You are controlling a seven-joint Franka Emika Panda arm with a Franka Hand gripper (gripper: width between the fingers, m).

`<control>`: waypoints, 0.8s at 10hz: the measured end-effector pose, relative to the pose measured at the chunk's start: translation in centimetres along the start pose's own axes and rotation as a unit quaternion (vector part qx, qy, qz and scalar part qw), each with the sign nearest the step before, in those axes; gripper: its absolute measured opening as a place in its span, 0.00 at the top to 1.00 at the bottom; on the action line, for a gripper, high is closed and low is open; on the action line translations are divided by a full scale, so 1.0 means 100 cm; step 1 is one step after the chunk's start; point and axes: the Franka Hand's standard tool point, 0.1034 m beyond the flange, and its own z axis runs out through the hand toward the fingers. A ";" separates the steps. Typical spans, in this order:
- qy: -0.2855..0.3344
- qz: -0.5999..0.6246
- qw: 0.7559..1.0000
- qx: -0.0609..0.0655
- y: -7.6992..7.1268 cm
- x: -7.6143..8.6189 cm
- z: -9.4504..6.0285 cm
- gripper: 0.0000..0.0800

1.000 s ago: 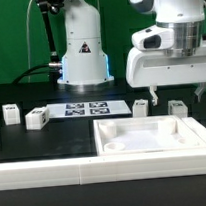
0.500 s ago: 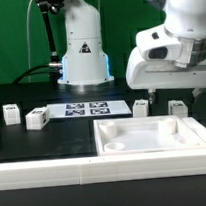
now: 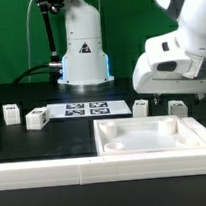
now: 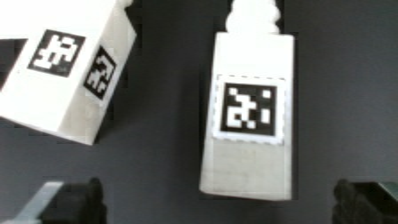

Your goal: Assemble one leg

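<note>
Both jaws stood wide open, empty. The leg (image 4: 249, 110) lay below, between them, long axis square to their closing line; second leg (image 4: 71, 70) tilted just beside.

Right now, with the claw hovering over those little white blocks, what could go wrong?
The open gripper is lined up over one leg, but a second leg lies tilted close beside it; a finger might clip it coming down. The first leg also sits slightly askew between the fingers, so closing could twist it.
</note>
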 end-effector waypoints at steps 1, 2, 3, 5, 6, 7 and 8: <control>-0.025 0.003 1.000 0.000 0.000 0.003 0.004 0.19; -0.037 0.003 0.999 -0.002 0.000 0.007 0.009 0.19; -0.048 0.005 0.999 -0.004 -0.001 0.009 0.014 0.19; -0.048 0.010 0.999 -0.007 -0.005 0.011 0.021 0.19; -0.052 0.012 0.999 -0.008 -0.005 0.010 0.025 0.19; -0.055 0.012 0.998 -0.008 -0.005 0.010 0.028 0.19; -0.056 0.013 0.998 -0.008 -0.004 0.010 0.030 0.19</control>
